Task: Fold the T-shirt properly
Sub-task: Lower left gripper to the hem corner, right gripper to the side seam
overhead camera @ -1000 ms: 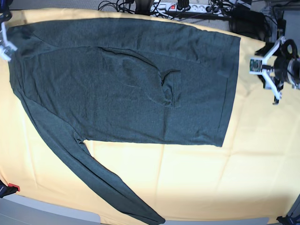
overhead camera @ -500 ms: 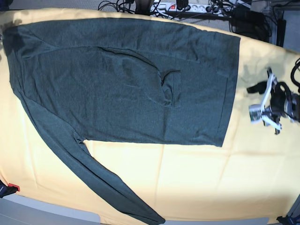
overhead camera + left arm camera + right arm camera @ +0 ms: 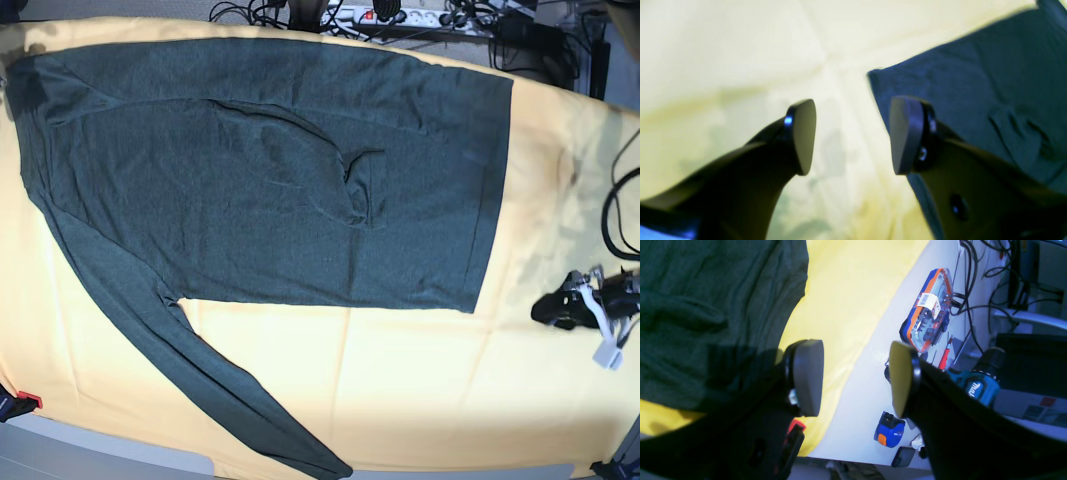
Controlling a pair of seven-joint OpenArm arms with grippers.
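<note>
On yellow-covered bench (image 3: 420, 390): T-shirt (image 3: 260, 180) flat, filling upper half; one sleeve folded across body, other trailing toward 6 o'clock. Left gripper (image 3: 585, 310) has dropped from 3 toward 4 o'clock, off hem corner, jaws spreading, empty. Right gripper (image 3: 857, 376) wide open, empty, beyond shirt's edge. Probably next grasp at hem.

The left gripper (image 3: 851, 136) hangs low at the base view's right edge, jaws parted and empty, its pads (image 3: 804, 135) blurred. The right gripper (image 3: 857, 378), apparently out of the base view, also stands open, gripping nothing.
</note>
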